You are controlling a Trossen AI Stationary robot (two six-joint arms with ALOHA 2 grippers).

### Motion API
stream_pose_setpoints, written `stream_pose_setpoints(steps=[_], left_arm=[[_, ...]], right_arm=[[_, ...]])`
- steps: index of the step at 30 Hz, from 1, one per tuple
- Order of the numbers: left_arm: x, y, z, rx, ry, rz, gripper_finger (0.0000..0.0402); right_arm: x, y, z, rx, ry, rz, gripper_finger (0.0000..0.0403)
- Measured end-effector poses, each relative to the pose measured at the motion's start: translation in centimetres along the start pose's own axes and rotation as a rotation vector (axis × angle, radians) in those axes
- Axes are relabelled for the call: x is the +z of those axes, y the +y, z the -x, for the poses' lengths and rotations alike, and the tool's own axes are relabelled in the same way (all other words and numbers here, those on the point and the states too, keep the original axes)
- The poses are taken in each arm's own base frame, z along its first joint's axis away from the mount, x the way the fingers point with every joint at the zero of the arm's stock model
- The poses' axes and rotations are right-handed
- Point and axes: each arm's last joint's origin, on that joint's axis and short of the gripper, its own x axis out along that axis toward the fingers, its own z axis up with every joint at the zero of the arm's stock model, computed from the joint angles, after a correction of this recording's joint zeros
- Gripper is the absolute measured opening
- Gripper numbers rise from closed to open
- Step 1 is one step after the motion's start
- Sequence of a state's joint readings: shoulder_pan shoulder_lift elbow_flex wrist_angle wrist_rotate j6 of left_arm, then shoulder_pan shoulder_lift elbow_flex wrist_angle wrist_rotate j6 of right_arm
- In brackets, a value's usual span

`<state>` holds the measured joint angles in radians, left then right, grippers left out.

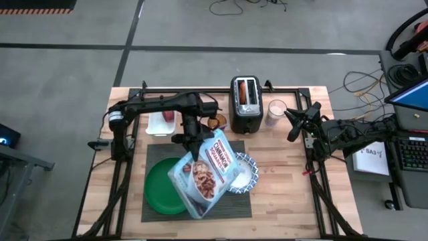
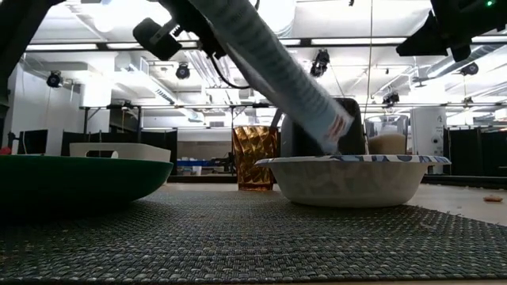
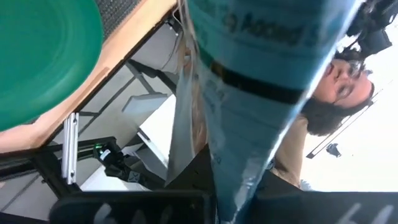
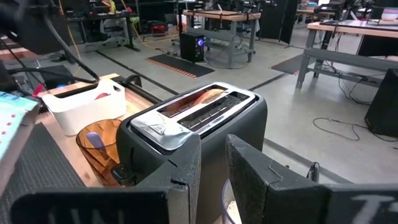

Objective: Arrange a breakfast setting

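Observation:
My left gripper (image 1: 193, 143) is shut on a light blue cereal bag (image 1: 207, 173), held slanted above the dark grey placemat (image 1: 152, 155). In the low view the bag's lower end (image 2: 333, 127) hangs just over the blue-and-white bowl (image 2: 352, 178). The green plate (image 1: 162, 187) lies on the mat's left part and the bowl (image 1: 245, 173) on its right part. My right gripper (image 1: 293, 126) is open and empty by the toaster (image 4: 193, 130), where a bagel (image 4: 200, 98) sits in a slot. A red fruit (image 1: 168, 115) lies in the white tray (image 1: 160, 124). A purple spoon stands in the amber glass. My left gripper pinches the cereal bag between its two fingers at the bag's upper, far-left edge (image 1: 194, 154), coming nearly level from the far side. The bag runs on past the fingers in the left wrist view (image 3: 249, 124). It is lifted clear and slants down toward the bowl.
An amber glass (image 1: 215, 122) stands left of the black toaster (image 1: 246, 104), and a glass of milk (image 1: 276, 112) stands right of it. Bare wood (image 1: 287, 194) lies right of the placemat. A person (image 3: 336, 93) shows beyond the table's edge.

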<state>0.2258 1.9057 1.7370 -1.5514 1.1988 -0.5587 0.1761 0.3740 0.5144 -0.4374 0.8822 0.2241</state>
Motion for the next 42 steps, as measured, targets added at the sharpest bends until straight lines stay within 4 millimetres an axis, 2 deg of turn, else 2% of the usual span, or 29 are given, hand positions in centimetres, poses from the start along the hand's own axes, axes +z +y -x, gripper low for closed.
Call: stream_pose_setpoints(steps=[5, 9, 25, 29, 40, 42], left_arm=[[0.8, -0.4, -1.3, -0.018, 0.033, -0.021, 0.0], [0.3, -0.4, -0.7, -0.015, 0.012, -0.025, 0.0], [0.0, -0.2, -0.9, 0.008, 0.024, -0.008, 0.0], [0.5, -0.1, -1.4, 0.013, 0.034, -0.013, 0.0], [0.4, 0.1, -1.1, 0.016, 0.031, -0.01, 0.0], [0.2, 0.1, -0.5, 0.006, 0.019, -0.008, 0.0]], right_arm=[[0.0, 0.0, 0.0, 0.0, 0.0, 0.0, 0.0068], [0.0, 0.0, 0.0, 0.0, 0.0, 0.005, 0.0068], [0.0, 0.0, 0.0, 0.0, 0.0, 0.007, 0.0068], [0.0, 0.0, 0.0, 0.0, 0.0, 0.007, 0.0068], [0.0, 0.0, 0.0, 0.0, 0.0, 0.007, 0.0068], [0.0, 0.0, 0.0, 0.0, 0.0, 0.007, 0.0068]])
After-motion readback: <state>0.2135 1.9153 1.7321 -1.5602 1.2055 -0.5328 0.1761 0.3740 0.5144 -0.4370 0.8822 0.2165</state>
